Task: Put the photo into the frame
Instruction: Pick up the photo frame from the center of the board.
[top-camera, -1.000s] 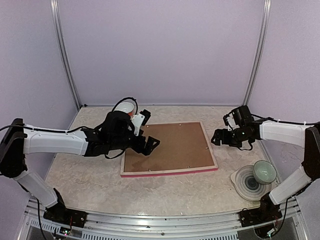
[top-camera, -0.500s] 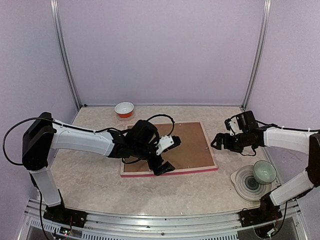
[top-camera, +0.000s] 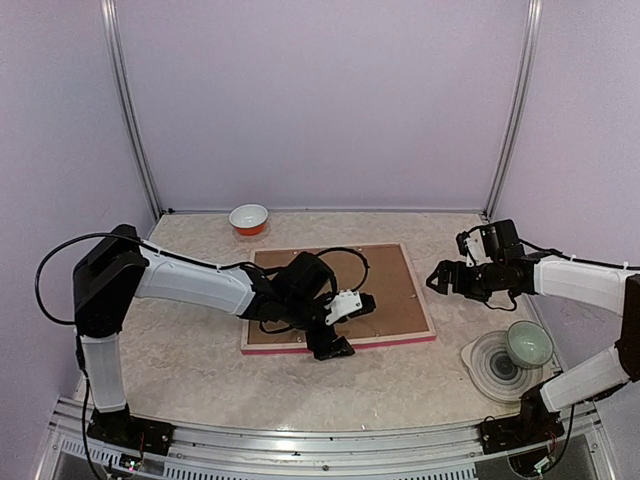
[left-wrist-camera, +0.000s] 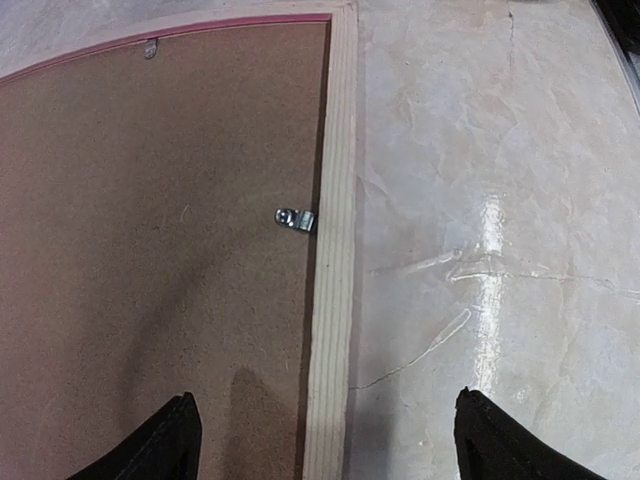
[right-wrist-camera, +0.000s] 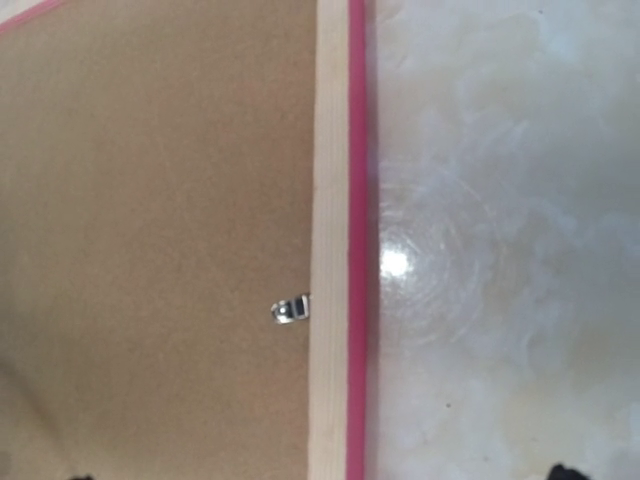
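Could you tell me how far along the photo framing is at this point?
Done: the frame lies face down, the backing board seated in it; no photo shows, so it may be underneath. In hand: nothing; the left gripper straddles the near rail, the right gripper hovers by the right rail, both jaws open. Left: probably the clips.

The desk (top-camera: 180, 350) has a pale, shiny, stone-like top. The frame (top-camera: 420, 290) lies flat in the middle (back side up, its brown board (top-camera: 385, 285) showing). A small orange bowl (top-camera: 249, 218) sits at the far edge. A round plate (top-camera: 492, 365) with rings sits near the right front corner.
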